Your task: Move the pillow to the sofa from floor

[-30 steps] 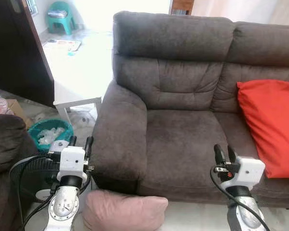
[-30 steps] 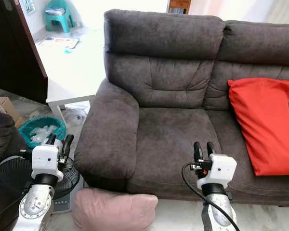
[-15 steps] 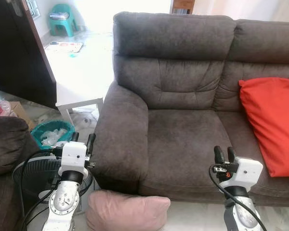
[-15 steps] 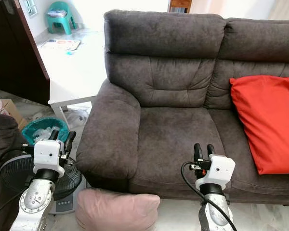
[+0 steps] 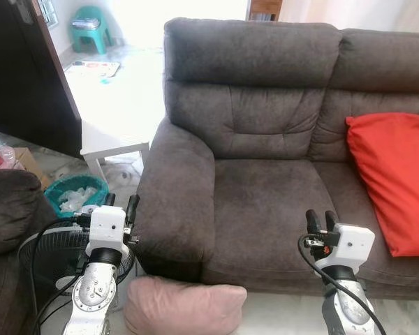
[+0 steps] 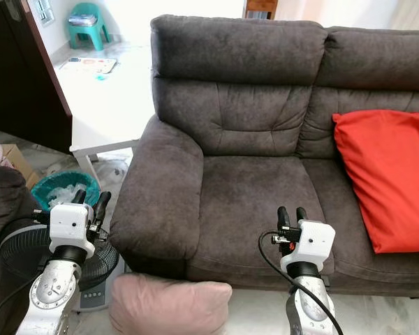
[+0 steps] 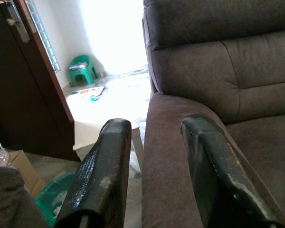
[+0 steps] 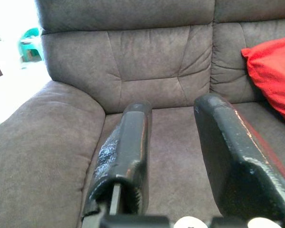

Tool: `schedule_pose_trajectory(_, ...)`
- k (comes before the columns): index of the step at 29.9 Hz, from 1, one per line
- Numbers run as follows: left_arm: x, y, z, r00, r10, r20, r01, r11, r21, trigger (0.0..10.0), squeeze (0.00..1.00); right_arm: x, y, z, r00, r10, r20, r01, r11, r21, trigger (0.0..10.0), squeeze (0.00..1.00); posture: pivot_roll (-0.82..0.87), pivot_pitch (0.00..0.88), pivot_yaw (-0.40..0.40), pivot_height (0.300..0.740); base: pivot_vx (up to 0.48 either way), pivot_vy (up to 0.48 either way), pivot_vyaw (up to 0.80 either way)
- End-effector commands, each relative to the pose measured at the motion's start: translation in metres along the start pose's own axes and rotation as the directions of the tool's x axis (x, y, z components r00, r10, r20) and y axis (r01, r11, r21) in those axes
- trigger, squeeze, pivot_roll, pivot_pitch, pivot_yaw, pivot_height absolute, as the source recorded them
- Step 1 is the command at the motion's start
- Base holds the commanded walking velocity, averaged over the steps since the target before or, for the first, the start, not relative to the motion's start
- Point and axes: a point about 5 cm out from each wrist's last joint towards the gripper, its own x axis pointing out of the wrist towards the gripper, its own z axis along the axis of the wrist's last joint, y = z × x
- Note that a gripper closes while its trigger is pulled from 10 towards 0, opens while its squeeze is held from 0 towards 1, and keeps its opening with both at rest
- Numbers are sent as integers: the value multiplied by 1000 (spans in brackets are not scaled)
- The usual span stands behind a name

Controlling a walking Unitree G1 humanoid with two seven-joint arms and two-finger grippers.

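The one pink pillow [image 5: 185, 308] lies on the floor against the sofa [image 5: 265, 188] front at 6 o'clock, its lower edge cut off. Left gripper [image 5: 119, 204] and right gripper [image 5: 319, 218] hover, fingers parted, holding nothing. One red cushion [image 5: 391, 178] at 3 o'clock.

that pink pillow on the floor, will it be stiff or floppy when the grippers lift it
Probably floppy: the pink pillow looks plump, with rounded, creased corners, so it would likely sag around a pinch. It is probably light for its bulk. Its matte fabric should not slip much. Both the left gripper and right gripper are open and empty off to either side of it.
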Motion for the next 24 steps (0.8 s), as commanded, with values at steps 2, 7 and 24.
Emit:
schedule_pose_trajectory(2,0,-2,-4,1000,-10,-21,10,1000,1,10000,0,-2,-3,-4,1000,-7,-30,7,1000,-8,10000,0,126,0,-64,666,0,0,0)
schedule_pose_trajectory(7,1,-2,-5,1000,-9,-24,9,1000,0,10000,0,-2,-2,-6,999,0,-40,-1,1000,-9,10000,0,129,0,-67,638,0,0,0)
schedule_pose_trajectory(24,0,-3,-9,999,8,-41,-8,1000,-2,10000,0,-1,-1,-12,998,29,-63,-31,999,-25,10000,0,134,6,-77,638,0,0,0)
